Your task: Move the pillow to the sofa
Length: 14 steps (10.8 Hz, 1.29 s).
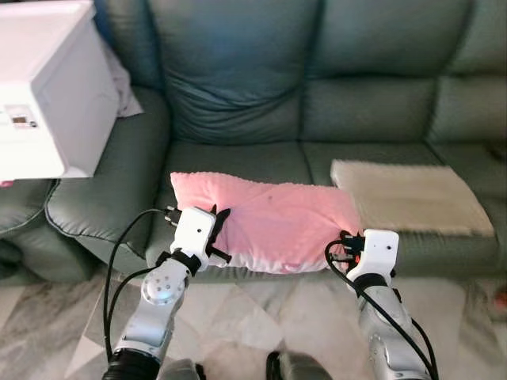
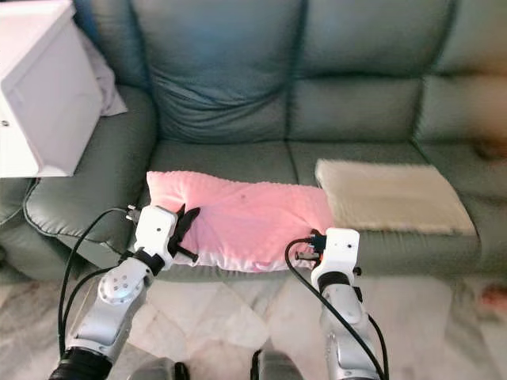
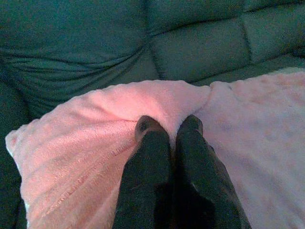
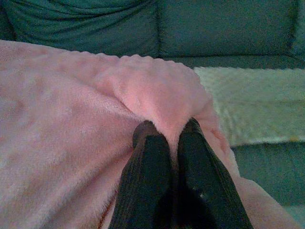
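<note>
The pillow (image 1: 273,222) is pink, fleecy and roughly rectangular, held up by both grippers above the front of the sofa's seat with its front edge over the seat's lip. The sofa is dark green, smooth like leather, with plump, creased back cushions. The left gripper (image 3: 169,128) is at the pillow's left front corner, its two black fingers drawn narrow and pinching a ridge of the pink fleece between their tips. The right gripper (image 4: 167,128) is at the pillow's right front corner, its fingers likewise nearly together, clamping a fold of fleece. Beyond the pillow's right end lies a cream mat (image 1: 408,194), flat and rectangular, with a coarse woolly pile. To the pillow's left, above the sofa's armrest, stands a white box-shaped appliance (image 1: 47,87) with a small label too blurred to read. Below the pillow, the floor (image 1: 238,317) is pale veined marble.
</note>
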Motion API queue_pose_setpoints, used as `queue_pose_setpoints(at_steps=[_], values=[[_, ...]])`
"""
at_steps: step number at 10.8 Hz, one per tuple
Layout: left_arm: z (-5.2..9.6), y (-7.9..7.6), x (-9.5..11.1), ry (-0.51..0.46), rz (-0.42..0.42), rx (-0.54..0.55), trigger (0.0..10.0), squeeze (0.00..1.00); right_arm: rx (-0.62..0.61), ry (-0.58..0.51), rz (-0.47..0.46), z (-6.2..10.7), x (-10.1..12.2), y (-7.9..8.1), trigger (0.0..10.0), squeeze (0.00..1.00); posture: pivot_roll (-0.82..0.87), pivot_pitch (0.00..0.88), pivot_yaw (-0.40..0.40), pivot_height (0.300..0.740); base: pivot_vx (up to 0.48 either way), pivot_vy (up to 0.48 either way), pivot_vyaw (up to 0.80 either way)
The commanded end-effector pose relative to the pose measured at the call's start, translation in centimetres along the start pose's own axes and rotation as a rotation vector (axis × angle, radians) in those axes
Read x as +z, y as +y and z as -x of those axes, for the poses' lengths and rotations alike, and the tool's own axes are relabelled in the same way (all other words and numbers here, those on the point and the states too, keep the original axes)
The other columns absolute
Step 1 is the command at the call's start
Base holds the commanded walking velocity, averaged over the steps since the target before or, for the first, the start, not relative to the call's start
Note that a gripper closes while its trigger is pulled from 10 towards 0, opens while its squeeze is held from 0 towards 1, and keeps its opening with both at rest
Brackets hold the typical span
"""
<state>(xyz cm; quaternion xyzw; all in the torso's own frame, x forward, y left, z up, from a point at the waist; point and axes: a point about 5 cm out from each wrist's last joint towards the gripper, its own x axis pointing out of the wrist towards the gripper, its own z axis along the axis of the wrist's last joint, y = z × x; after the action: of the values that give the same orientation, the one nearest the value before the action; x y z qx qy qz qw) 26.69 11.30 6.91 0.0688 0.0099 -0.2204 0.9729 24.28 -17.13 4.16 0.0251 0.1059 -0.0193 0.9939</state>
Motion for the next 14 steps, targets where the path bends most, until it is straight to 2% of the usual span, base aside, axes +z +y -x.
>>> queue_pose_setpoints(at_steps=[1, 6, 11, 14], values=[[-0.1, 0.0, 0.8, -0.034, -0.013, -0.014, 10.0, 0.0, 0.007, -0.024, 0.001, -0.1, 0.7, 0.1, 10.0, 0.0, -0.06, 0.12, -0.037, 0.74, 0.424, 0.0, 0.0], [-0.3, -0.1, 0.8, -0.034, -0.011, -0.014, 10.0, 0.0, 0.021, -0.021, 0.007, -0.1, 0.7, 0.2, 10.0, 0.0, -0.06, 0.123, -0.038, 0.74, 0.437, 0.0, 0.0], [-0.1, -0.2, 0.7, -0.026, -0.012, 0.0, 10.0, 0.0, 0.034, -0.004, 0.006, -0.1, 0.4, 0.3, 10.0, 0.0, -0.05, 0.126, -0.041, 0.74, 0.0, 0.0, 0.0], [0.7, 1.1, -0.4, 0.035, -0.035, 0.09, 10.0, 0.0, 0.031, 0.039, 0.035, -0.2, 0.3, 0.3, 10.0, 0.0, -0.05, 0.14, -0.047, 0.74, 0.0, 0.0, 0.0]])
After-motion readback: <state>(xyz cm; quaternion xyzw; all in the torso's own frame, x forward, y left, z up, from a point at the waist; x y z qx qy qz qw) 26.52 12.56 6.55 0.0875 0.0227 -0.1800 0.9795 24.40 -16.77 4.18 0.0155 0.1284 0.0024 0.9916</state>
